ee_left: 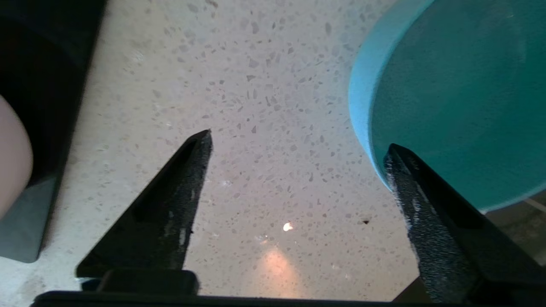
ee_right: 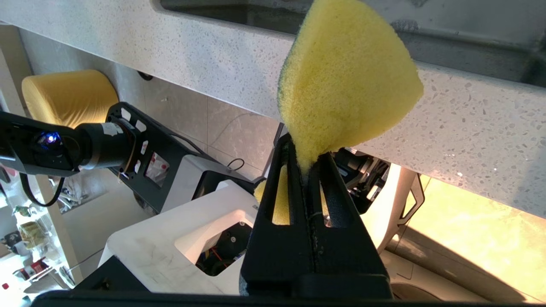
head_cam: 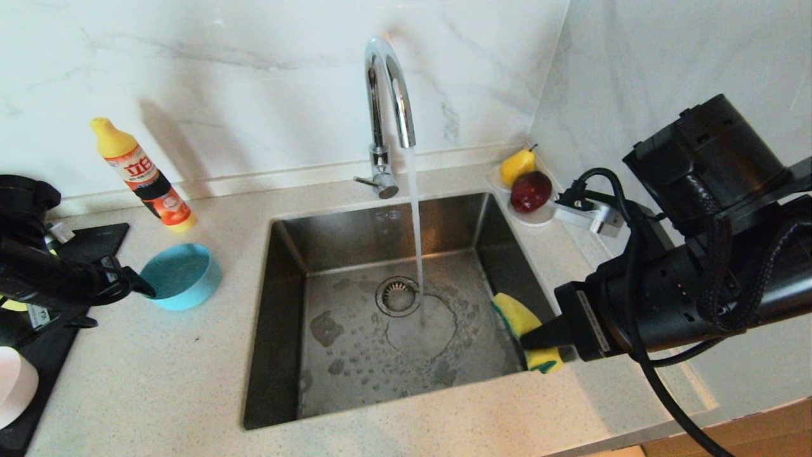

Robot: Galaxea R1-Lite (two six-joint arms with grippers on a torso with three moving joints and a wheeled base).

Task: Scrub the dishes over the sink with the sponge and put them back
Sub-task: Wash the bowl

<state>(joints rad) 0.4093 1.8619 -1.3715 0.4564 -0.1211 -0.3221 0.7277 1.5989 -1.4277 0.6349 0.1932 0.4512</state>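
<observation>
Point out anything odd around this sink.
The tap is running into the sink with no dish under it: the blue bowl sits on the counter, and the right end effector holds the sponge aside.

We see a yellow-capped detergent bottle leaning at the marble wall, a yellow pear and dark red apple on a white saucer, a black mat far left

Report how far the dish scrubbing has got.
Done: the light blue bowl sits on the counter beside the sink, the left gripper open next to it. In hand: the right gripper pinches the sponge over the sink. Left: a pink bowl at the edge.
</observation>
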